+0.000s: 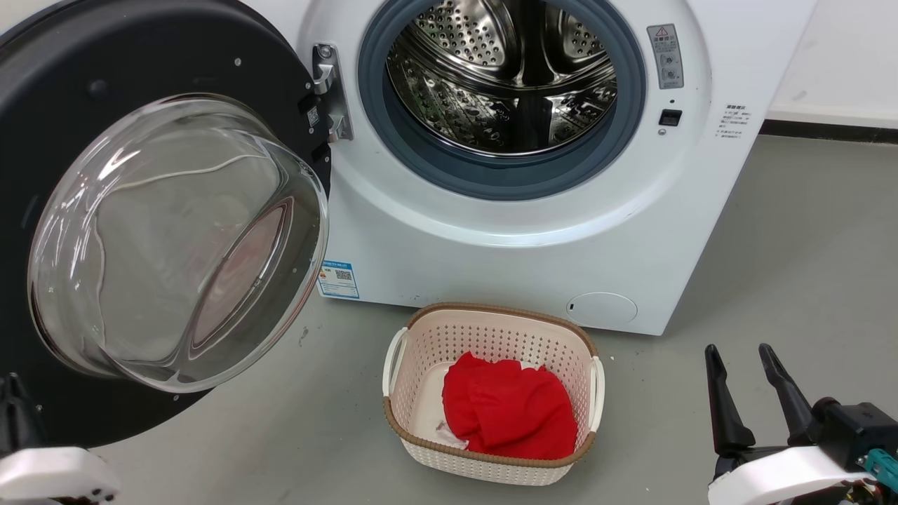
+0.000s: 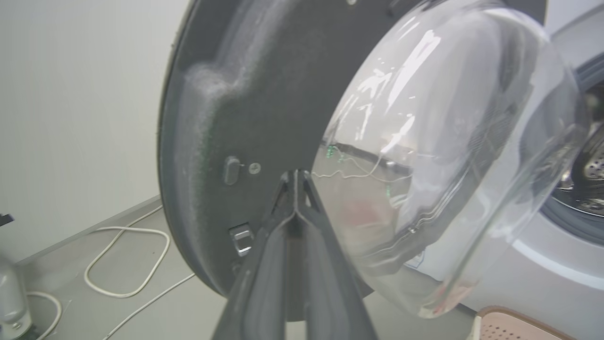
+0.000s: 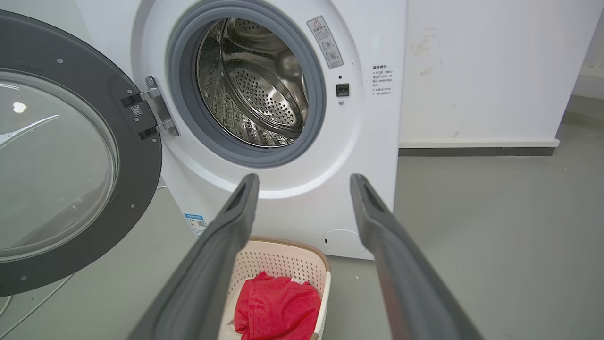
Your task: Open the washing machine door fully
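Head view: the right gripper point(image 1: 738, 351) sits at 4 o'clock with its two fingers spread, nothing between them and touching nothing. The door point(image 1: 168, 238) fills the 9 o'clock side, swung wide on its hinge point(image 1: 330, 91) so that its inner face and glass bowl turn toward the camera. From the right gripper it lies toward 10 o'clock, well apart. The washer point(image 1: 505, 245) stands at 12 o'clock with its drum point(image 1: 501, 70) exposed. A basket point(image 1: 491, 312) with red cloth point(image 1: 512, 407) stands on the floor at 6 o'clock, just in front of the washer.

Left wrist view: the left gripper point(image 2: 295, 172) has its fingers pressed together to a single tip, with nothing pinched. The tip lies over the door's dark inner face, just beside the bowl's edge. Whether it touches the door cannot be told. The bowl bulges toward 2 o'clock from the tip. A white cable point(image 2: 127, 264) lies on the floor at 8 o'clock.

Right wrist view: the fingers stand wide apart and empty, framing the washer's lower front, with the basket below them. The door hangs at 9 o'clock, clear of both fingers, and the open drum is at 12 o'clock.
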{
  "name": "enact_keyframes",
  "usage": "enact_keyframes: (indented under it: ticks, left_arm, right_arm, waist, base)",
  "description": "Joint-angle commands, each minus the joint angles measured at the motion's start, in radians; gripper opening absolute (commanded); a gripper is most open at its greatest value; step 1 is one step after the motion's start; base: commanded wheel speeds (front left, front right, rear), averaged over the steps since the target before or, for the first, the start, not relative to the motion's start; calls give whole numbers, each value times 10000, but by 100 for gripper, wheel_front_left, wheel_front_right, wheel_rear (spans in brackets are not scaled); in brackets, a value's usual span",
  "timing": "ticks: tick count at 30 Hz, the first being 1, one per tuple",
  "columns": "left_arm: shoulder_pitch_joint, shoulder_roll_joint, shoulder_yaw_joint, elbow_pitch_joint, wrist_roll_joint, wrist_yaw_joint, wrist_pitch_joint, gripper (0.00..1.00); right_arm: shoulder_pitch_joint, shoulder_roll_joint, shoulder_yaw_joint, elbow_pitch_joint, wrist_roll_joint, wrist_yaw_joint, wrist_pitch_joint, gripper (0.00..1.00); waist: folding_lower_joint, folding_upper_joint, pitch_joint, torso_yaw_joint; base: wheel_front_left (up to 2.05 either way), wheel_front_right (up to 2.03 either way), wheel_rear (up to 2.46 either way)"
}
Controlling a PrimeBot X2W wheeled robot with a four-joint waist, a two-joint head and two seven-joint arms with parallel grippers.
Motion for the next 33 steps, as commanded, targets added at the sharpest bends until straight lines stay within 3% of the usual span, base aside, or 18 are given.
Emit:
enact_keyframes:
  ticks: [1, 8, 12, 24, 33]
  left_arm:
    - [269, -156, -15, -269, 130, -28, -42, 100]
    - [1302, -1401, -290, -2526, 1070, -66, -36, 100]
    - [1534, -1823, -698, -3153, 1501, -213, -37, 100]
    - [873, -2089, -2065, -2999, 2159, -893, -37, 100]
    - [688, -2112, -2467, -2418, 2303, -883, -32, 100]
  right_arm:
    - [106, 19, -38, -5, -44, -5, 15, 100]
    - [61, 19, -104, -57, -93, -5, -52, 100]
    - [-12, 19, -1, -69, -127, -5, -54, 100]
    - [-226, 17, 288, -344, -480, -7, 10, 100]
    - [-142, 19, 264, -491, -785, -7, 122, 100]
  waist:
    - [0, 0, -26, 15]
    - [0, 0, -120, -8]
    - [0, 0, -134, -148]
    - [0, 0, -189, -1086]
    - [0, 0, -233, -1764]
  base:
    - [0, 0, 0]
    - [0, 0, 0]
    - [0, 0, 0]
    - [0, 0, 0]
    - [0, 0, 0]
